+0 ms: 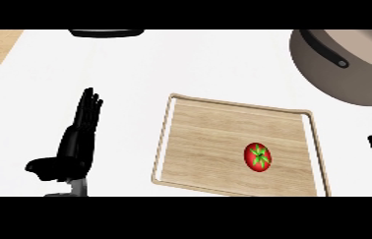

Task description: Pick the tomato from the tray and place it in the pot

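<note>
Head view. I am seeing the tomato (257, 157) lying on the wooden tray (210, 134), toward its right side (green stem facing up). The pot (341, 73) is sitting at the upper right, well apart from the tray. My left hand (76, 139) is resting left of the tray, fingers straight and holding nothing. A dark sliver (370, 141) is showing at the right edge; I cannot tell what it is. No writing is legible anywhere.

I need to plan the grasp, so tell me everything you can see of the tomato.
The tomato is red, smooth and rounded, with a green star-shaped calyx facing up. It lies on the wooden tray, in the right-hand part toward the near edge, apart from the rim. Only the tray touches it; no hand is near it.
</note>
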Action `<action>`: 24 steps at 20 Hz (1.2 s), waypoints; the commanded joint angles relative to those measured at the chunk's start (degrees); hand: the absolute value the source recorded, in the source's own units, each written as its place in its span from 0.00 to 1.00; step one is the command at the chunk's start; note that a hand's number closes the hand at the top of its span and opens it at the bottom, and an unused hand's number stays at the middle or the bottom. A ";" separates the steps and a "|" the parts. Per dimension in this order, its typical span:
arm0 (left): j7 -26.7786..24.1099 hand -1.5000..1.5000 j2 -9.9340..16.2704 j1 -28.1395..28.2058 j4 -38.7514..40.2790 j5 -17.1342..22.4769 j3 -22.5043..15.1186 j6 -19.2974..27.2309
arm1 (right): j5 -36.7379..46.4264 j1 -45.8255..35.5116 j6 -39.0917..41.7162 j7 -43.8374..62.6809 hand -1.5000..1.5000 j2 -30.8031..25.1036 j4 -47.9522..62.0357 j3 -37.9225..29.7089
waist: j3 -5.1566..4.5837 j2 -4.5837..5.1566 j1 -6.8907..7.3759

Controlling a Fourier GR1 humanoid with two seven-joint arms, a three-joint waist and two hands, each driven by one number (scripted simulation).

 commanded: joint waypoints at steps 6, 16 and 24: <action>1.19 0.50 -0.54 -0.61 -0.46 -1.38 -0.67 0.28 | 19.11 -0.64 -0.94 24.23 0.00 2.87 -11.44 11.96 | 0.14 0.24 1.21; -1.78 0.50 -1.07 -0.40 2.49 -1.47 -0.02 -1.84 | 33.08 -7.34 2.58 33.86 0.00 10.44 -4.36 19.12 | 0.17 0.25 1.17; -2.26 0.50 -2.86 -1.73 3.50 -2.44 0.61 -1.75 | 37.60 -12.83 7.91 35.45 0.00 17.77 -0.28 21.20 | 0.17 0.22 1.06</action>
